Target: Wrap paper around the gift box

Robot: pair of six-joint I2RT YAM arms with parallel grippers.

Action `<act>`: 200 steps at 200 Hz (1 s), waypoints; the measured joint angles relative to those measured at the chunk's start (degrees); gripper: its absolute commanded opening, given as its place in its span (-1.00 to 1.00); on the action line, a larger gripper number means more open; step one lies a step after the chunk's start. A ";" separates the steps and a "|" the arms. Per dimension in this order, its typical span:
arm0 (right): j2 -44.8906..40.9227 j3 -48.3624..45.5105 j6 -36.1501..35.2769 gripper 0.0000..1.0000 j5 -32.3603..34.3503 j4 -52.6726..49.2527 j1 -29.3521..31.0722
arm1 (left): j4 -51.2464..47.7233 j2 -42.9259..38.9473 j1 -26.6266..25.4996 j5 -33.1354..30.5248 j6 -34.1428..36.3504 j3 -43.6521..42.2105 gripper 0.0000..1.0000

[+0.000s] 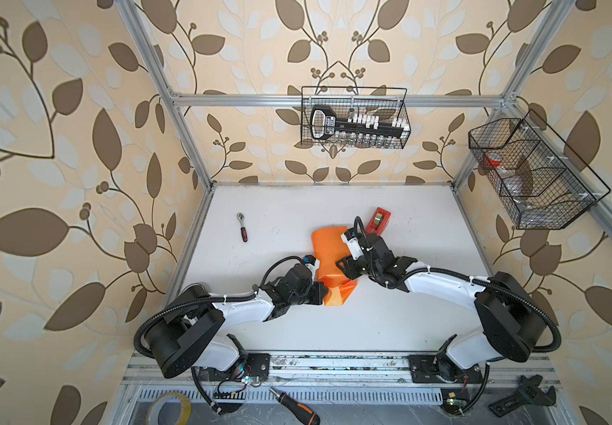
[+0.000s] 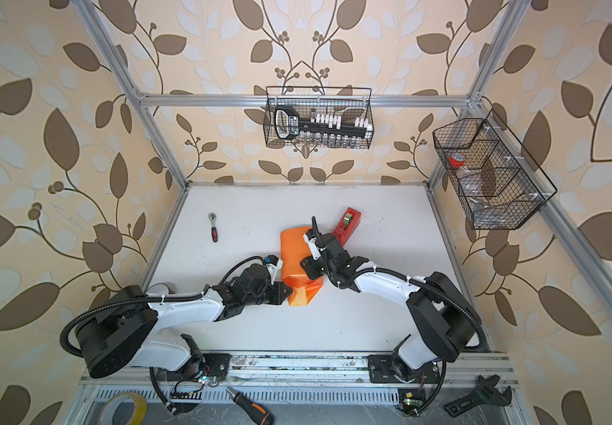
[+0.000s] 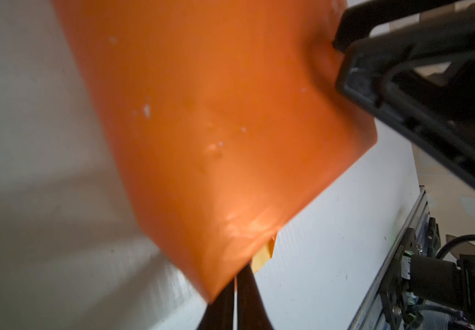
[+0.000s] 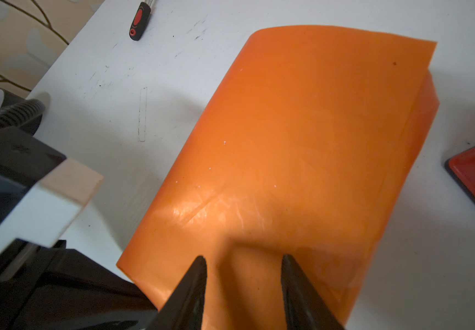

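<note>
- Two grippers of mine are working the paper [image 1: 328,250], one at each side of the folded orange bundle lying on the table [image 1: 297,323].
- My left gripper [image 1: 325,290] is clamping tight on the paper's near corner. In the left wrist view its fingers [image 3: 249,303] are pinching together, with the orange sheet rising straight out of them.
- A sliver of the pale yellow face [image 3: 263,255] is peeking out right beside those fingertips.
- My right gripper [image 4: 243,261] is hovering with its jaws standing apart, gripping nothing. The tips are pointing at the orange surface; whether they are touching it I cannot tell.
- The sheet is stretching away ahead of my right fingertips and curling over at its far edge.
- The gift box is not showing; whether it is sitting inside the fold I cannot tell.
- The red tape dispenser [image 1: 378,220] is sitting just beyond my right gripper, close to the paper's far corner.
- A ratchet wrench [image 1: 242,227] is lying well away from my left gripper, farther out on the table.
</note>
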 measured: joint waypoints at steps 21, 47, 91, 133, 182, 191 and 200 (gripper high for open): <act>-0.20 -0.48 0.04 -0.13 0.04 0.63 0.02 | 0.83 0.68 -0.70 -1.22 -0.11 0.00 -0.78; -0.20 -0.59 0.26 -0.14 0.24 0.87 0.20 | 1.20 0.96 -1.05 -2.82 -0.11 0.00 -0.76; -0.20 -0.70 0.68 -0.15 0.24 1.11 0.44 | 2.73 3.56 -1.05 -4.15 -0.11 0.11 -0.72; -0.20 -0.92 0.90 -0.17 0.24 1.46 0.76 | 4.33 5.88 -1.66 -6.10 -0.09 0.46 -0.61; -0.20 -1.22 0.92 -0.18 0.26 1.97 0.76 | 7.28 8.09 -2.54 -8.96 -1.20 0.55 -0.53; -0.20 -1.25 0.96 -0.19 0.26 1.99 0.76 | 7.52 8.28 -2.95 -9.70 -1.44 0.55 -0.52; -0.20 -1.25 1.05 -0.19 0.26 2.08 0.76 | 7.67 8.37 -3.32 -10.23 -1.60 0.55 -0.50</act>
